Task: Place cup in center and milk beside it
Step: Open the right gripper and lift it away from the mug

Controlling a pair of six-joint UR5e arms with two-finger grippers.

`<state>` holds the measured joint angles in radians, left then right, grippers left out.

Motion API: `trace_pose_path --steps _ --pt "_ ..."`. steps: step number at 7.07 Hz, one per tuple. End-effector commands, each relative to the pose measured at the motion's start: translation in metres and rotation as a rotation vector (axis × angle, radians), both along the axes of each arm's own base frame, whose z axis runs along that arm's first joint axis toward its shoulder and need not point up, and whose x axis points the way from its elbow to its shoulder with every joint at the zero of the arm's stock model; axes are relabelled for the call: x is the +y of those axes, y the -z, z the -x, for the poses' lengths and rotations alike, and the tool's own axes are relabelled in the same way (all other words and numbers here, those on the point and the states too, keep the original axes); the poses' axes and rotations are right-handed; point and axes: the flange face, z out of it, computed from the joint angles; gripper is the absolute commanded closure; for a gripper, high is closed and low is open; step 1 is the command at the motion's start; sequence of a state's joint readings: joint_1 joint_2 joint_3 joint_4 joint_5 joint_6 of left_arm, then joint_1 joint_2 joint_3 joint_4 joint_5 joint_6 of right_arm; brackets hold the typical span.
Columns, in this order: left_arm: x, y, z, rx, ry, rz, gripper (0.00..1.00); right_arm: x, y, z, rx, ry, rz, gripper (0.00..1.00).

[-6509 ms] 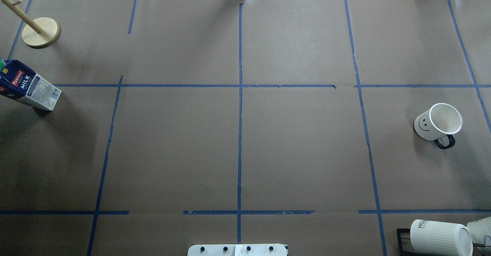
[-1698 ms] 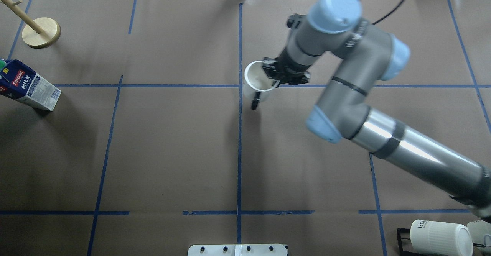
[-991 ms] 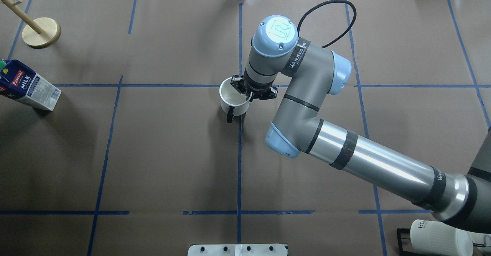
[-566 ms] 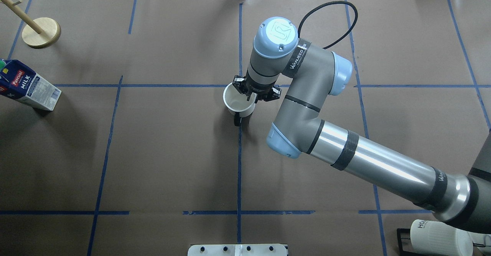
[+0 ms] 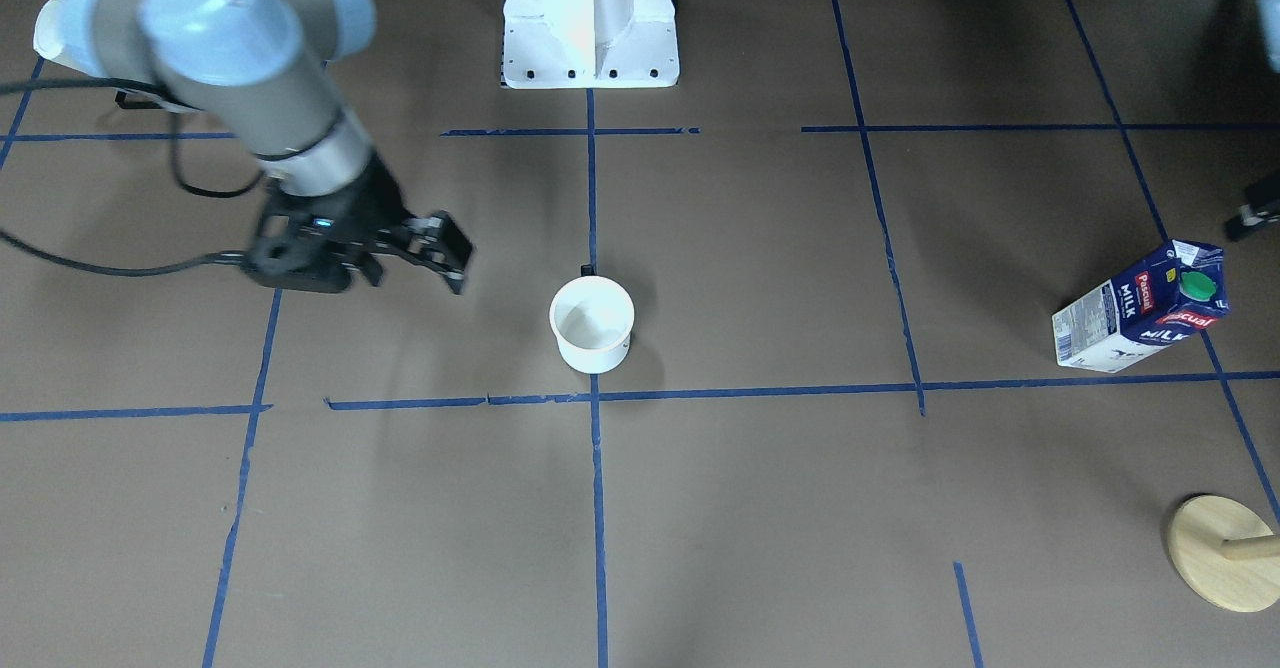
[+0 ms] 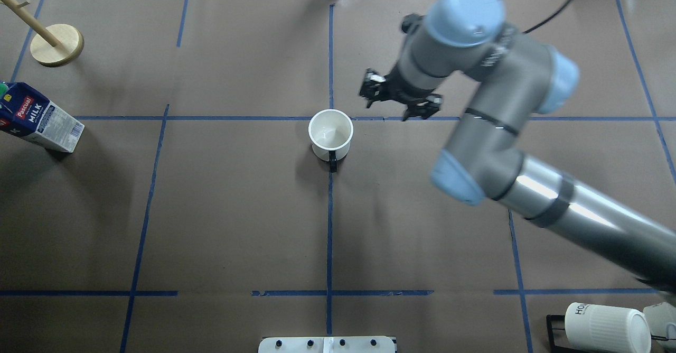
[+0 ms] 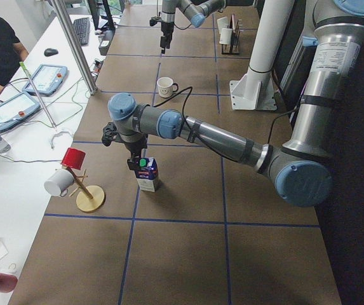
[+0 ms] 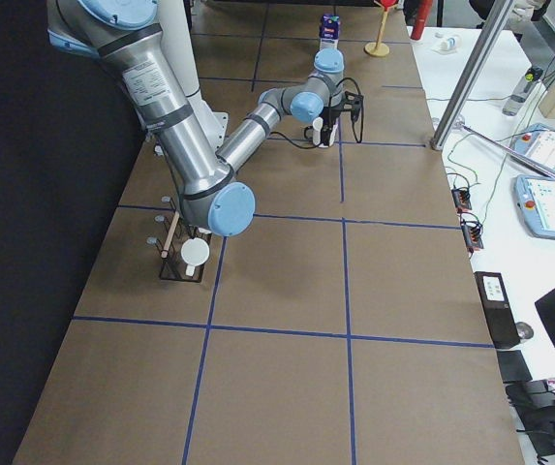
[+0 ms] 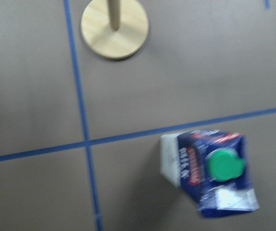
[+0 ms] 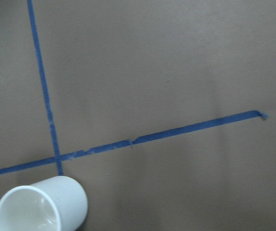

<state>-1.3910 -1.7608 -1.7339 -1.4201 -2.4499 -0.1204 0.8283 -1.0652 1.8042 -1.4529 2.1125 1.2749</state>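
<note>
And there: has the cup (image 5: pixel 592 323) standing upright just on the robot's side of the center (image 5: pixel 593 396), handle toward the base, touched by nothing, looks placed for good. Holds the right jaws spread wide and empty on the right arm (image 6: pixel 491 131), raised and off to one side, presumably to clear the rim. Hangs the left arm (image 7: pixel 169 124) over the milk (image 6: pixel 45 124), well apart from the cup, near a wooden stand (image 6: pixel 57 45); the left jaws are empty, no telling whether open or closed. Brown paper worktop (image 6: pixel 237 210), blue tape lines, white desk (image 7: pixel 10 197) alongside
</note>
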Motion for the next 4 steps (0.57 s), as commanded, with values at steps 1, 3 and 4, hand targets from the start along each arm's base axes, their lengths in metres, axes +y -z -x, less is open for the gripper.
trace_pose_path --steps 1,3,4 --pt "-0.007 0.009 -0.045 -0.048 -0.029 0.016 0.0 0.002 -0.038 -0.031 0.032 0.044 -0.035 0.0" --pt "-0.013 -0.004 -0.05 -0.117 -0.024 -0.021 0.0 0.002 -0.038 -0.031 0.032 0.043 -0.037 0.0" --pt "-0.017 -0.018 -0.054 -0.117 -0.025 -0.018 0.0 0.002 -0.038 -0.03 0.033 0.043 -0.035 0.0"
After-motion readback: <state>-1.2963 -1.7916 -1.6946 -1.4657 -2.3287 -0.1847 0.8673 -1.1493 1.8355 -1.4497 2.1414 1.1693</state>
